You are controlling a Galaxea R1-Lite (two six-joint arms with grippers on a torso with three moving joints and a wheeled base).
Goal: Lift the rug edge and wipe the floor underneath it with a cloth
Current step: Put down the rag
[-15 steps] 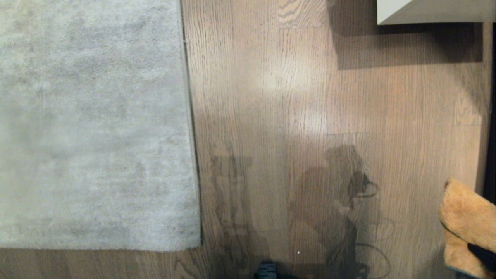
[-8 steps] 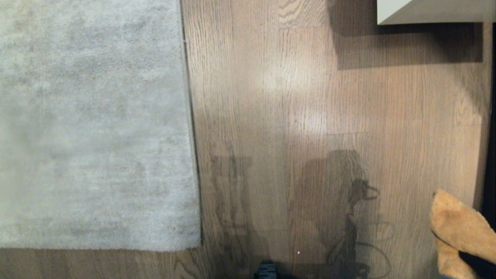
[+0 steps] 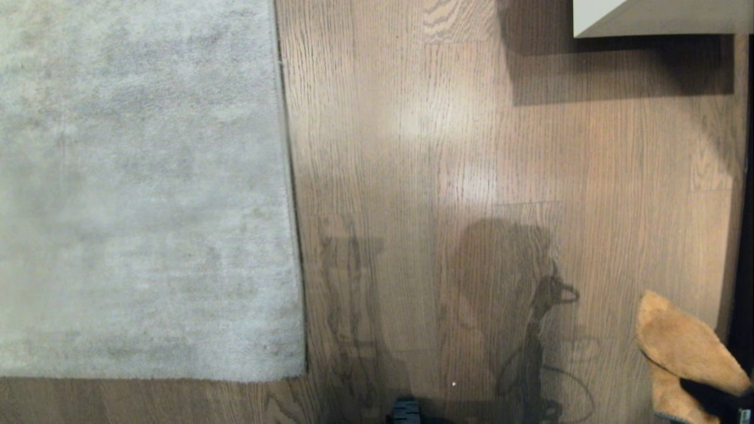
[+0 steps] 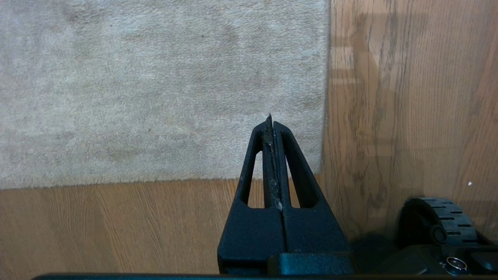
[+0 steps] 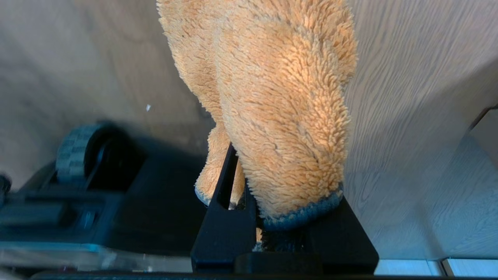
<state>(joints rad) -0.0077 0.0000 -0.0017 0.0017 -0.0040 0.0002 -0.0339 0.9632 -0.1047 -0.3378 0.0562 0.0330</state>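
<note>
The pale grey rug (image 3: 141,188) lies flat on the left, its rug edge (image 3: 290,176) running straight along the brown plank floor (image 3: 447,147). At the lower right my right gripper (image 3: 716,400) is shut on the fuzzy mustard cloth (image 3: 683,347), which stands up off the fingers above the floor. In the right wrist view the cloth (image 5: 280,97) wraps over the right gripper (image 5: 253,186) and hides one finger. My left gripper (image 4: 271,124) is shut and empty, hanging over the rug's near corner (image 4: 311,163) with the rug edge (image 4: 326,97) beside it; the head view does not show it.
A white piece of furniture (image 3: 660,17) casts a shadow at the far right. A dark vertical strip (image 3: 745,235) borders the right side. The robot base's wheel (image 4: 435,217) sits on the floor close to the rug corner, and a wheel (image 5: 78,151) shows beside the cloth.
The right gripper has carried the cloth a little leftward and lower in the head view, and the cloth's tip leans over further. The rug and the left gripper have stayed put.
</note>
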